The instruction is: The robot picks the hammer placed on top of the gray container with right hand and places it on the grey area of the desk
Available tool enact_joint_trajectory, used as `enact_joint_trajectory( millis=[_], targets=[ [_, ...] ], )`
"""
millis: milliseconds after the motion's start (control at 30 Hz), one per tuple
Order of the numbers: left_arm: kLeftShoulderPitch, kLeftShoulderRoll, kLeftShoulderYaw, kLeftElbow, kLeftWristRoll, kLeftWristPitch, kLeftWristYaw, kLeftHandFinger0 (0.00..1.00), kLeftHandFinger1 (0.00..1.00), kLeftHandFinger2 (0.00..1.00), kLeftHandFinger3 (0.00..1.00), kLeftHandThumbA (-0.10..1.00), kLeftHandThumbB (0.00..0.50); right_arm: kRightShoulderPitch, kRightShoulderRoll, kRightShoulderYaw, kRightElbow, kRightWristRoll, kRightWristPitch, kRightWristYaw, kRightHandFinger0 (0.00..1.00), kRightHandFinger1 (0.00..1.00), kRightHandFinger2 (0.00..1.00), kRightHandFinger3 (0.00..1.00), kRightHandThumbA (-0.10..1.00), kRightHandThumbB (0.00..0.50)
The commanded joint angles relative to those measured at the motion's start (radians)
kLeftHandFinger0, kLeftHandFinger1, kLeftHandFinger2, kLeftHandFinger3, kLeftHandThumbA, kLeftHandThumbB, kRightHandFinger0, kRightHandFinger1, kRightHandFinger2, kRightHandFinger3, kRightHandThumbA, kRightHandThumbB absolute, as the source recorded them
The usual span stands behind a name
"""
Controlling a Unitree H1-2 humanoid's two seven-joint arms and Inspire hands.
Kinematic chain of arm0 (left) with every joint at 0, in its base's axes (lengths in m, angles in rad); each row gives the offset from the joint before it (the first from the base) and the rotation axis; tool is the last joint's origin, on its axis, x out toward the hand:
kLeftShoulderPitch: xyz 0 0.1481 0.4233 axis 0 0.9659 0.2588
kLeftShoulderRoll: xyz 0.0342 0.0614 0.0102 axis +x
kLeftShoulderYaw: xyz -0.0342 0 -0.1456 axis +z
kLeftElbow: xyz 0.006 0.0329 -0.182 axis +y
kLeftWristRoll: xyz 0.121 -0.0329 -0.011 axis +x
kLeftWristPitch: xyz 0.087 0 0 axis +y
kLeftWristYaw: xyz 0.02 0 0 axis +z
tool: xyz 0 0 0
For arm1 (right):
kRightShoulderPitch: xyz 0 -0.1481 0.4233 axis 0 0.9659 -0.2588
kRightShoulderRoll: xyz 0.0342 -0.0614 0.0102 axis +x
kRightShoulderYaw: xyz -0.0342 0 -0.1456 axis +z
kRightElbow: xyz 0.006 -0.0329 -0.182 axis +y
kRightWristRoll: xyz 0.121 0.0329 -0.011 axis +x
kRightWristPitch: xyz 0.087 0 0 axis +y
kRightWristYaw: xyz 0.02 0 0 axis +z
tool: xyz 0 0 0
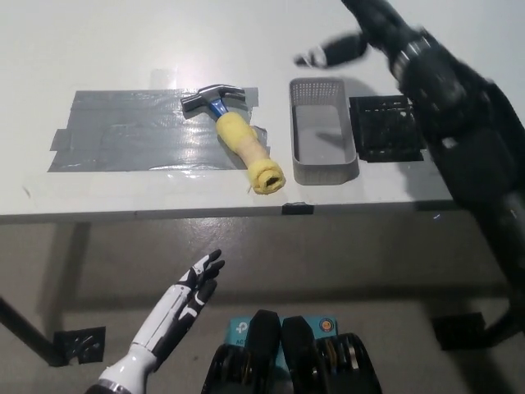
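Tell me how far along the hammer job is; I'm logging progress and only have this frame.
It looks essentially finished. The hammer lies on the grey taped area of the desk, beside the gray container, which holds nothing visible. Nothing is in hand: the black right hand is raised beyond the container, blurred, clear of the hammer. The white left hand rests open below the desk edge. Little seems left.

Both robot hands empty

The black right robot hand [332,51] is raised at upper right, blurred, fingers loosely extended, its arm reaching up from the right edge. The white left robot hand [190,289] rests low, fingers apart.
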Motion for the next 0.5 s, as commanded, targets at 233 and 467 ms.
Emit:
enact_joint_trajectory(
  millis=[233, 467],
  targets=[
    [-0.163, -0.007, 0.164, 0.134, -0.135, -0.090, 0.050, 1.00, 1.00, 1.00, 1.00, 1.00, 0.332, 0.613, -0.301, -0.421, -1.283, 0.484, 0.156, 0.030, 1.00, 1.00, 1.00, 1.00, 1.00, 0.384],
    [-0.161, -0.013, 0.161, 0.169, -0.125, -0.121, 0.054, 1.00, 1.00, 1.00, 1.00, 1.00, 0.322, 0.821, -0.235, -0.409, -1.310, 0.491, 0.088, -0.022, 1.00, 1.00, 1.00, 1.00, 1.00, 0.365]
  ],
)
